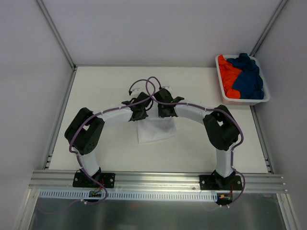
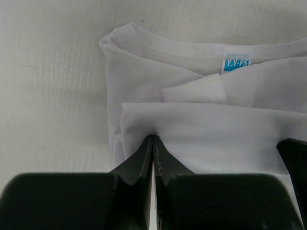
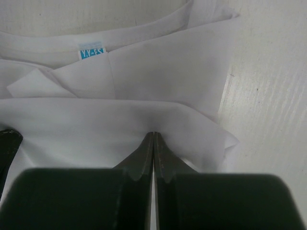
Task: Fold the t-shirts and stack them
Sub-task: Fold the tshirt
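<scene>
even bright light, soft shadows, near foreground blurred in wrist views

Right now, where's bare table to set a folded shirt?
Bare: the table left of the white t-shirt and along its far edge. Crowded: the centre, where the left end effector and right end effector pinch it, and the basket corner.

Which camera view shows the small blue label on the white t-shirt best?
The left wrist view: the blue label sits sharp and whole at the collar of the white t-shirt. The right wrist view shows it too, but less clearly. In the top external view the label cannot be made out.
</scene>
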